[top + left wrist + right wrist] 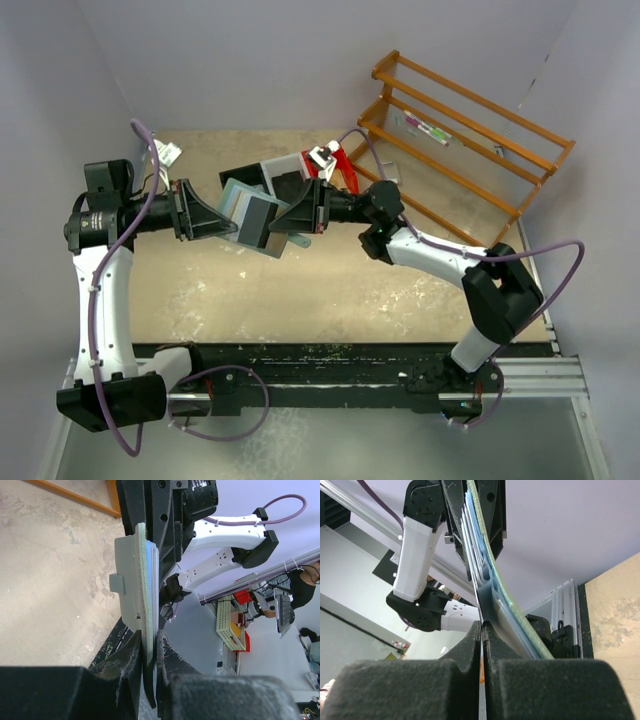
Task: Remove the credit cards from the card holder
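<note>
Mint-green and pale, the card holder (pixel 250 212) hangs in the air above the tan table (pixel 250 310), between the two arms and a little left of centre. Each arm has hold of one side of it.

The left gripper (pixel 226 218) comes in from the left. In its wrist view the fingers (pixel 125 665) are narrowed onto the holder's near edge and pinch the cover between them. The cover stands edge-on there, and its snap tab (pixel 117 583) sticks out on the left face.

The right gripper (pixel 287 222) comes in from the right and meets the holder's opposite side. In its wrist view the fingers (pixel 470 645) are pressed right together, with only a thin sheet (pixel 479 607) caught between them. That sheet runs up into the fan of clear pocket pages (pixel 474 540), which spread out beside the green cover. I cannot tell whether it is a card or one of the plastic pages. No card is clearly free of the holder in any view.

At the far right of the table stands a wooden rack (pixel 470 130), well apart from the grippers. Something red (pixel 346 172) lies just beyond the right wrist.
</note>
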Available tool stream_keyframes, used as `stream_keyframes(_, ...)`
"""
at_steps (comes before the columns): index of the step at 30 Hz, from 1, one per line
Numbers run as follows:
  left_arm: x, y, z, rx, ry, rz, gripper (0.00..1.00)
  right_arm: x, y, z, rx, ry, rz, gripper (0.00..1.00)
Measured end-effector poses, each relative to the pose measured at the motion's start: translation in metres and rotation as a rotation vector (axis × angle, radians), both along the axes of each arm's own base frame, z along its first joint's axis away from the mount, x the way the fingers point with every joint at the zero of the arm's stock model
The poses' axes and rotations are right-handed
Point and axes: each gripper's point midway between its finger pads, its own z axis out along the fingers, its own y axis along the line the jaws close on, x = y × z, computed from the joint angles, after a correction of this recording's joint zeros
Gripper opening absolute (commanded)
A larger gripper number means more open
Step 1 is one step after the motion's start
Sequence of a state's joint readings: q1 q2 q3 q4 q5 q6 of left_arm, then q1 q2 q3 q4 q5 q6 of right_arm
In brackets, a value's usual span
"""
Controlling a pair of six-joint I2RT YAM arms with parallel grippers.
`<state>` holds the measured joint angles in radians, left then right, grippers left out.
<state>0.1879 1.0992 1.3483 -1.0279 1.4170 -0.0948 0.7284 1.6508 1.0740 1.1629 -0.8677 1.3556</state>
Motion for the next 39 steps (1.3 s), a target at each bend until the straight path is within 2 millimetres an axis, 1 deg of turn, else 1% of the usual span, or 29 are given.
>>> stream_keyframes(4, 0.002, 0.001, 0.001, -0.001, -0.003, 0.004, 0.0, 0.005, -0.006, 0.0, -0.004, -0.005, -0.005, 0.0)
stream_keyframes(9, 0.003, 0.001, 0.002, -0.001, -0.006, 0.007, 0.0, 0.006, -0.008, -0.001, -0.009, -0.004, -0.007, 0.0)
stream_keyframes(12, 0.005, 0.002, 0.001, 0.01, -0.009, 0.018, 0.0, 0.007, -0.015, -0.005, -0.028, -0.001, -0.013, 0.0)
stream_keyframes(14, 0.009, 0.004, -0.002, 0.043, -0.019, 0.051, 0.0, 0.011, -0.024, -0.011, -0.051, 0.007, -0.035, 0.0)
stream_keyframes(17, 0.02, 0.01, -0.005, 0.114, -0.042, 0.126, 0.0, 0.024, -0.042, -0.024, -0.103, 0.017, -0.091, 0.0)
stream_keyframes(22, 0.045, 0.031, -0.017, 0.265, -0.067, 0.283, 0.0, 0.048, -0.063, -0.05, -0.231, 0.028, -0.192, 0.0)
stream_keyframes(25, 0.056, 0.04, -0.026, 0.317, -0.055, 0.329, 0.0, 0.072, -0.066, -0.063, -0.325, 0.03, -0.264, 0.0)
stream_keyframes(27, 0.06, 0.044, -0.031, 0.342, -0.043, 0.348, 0.0, 0.088, -0.065, -0.067, -0.377, 0.012, -0.307, 0.0)
stream_keyframes(30, 0.061, 0.047, -0.035, 0.36, -0.034, 0.358, 0.0, 0.12, -0.06, -0.07, -0.451, -0.031, -0.382, 0.0)
stream_keyframes(32, 0.06, 0.046, -0.035, 0.361, -0.031, 0.356, 0.0, 0.144, -0.055, -0.079, -0.503, -0.052, -0.423, 0.0)
stream_keyframes(35, 0.056, 0.044, -0.035, 0.351, -0.031, 0.339, 0.0, 0.176, -0.047, -0.104, -0.586, -0.051, -0.457, 0.0)
stream_keyframes(36, 0.054, 0.042, -0.034, 0.345, -0.033, 0.33, 0.0, 0.188, -0.044, -0.117, -0.618, -0.047, -0.467, 0.0)
stream_keyframes(38, 0.05, 0.039, -0.031, 0.329, -0.038, 0.309, 0.0, 0.204, -0.04, -0.14, -0.669, -0.034, -0.478, 0.0)
stream_keyframes(39, 0.047, 0.036, -0.029, 0.315, -0.041, 0.294, 0.0, 0.214, -0.038, -0.154, -0.703, -0.024, -0.484, 0.0)
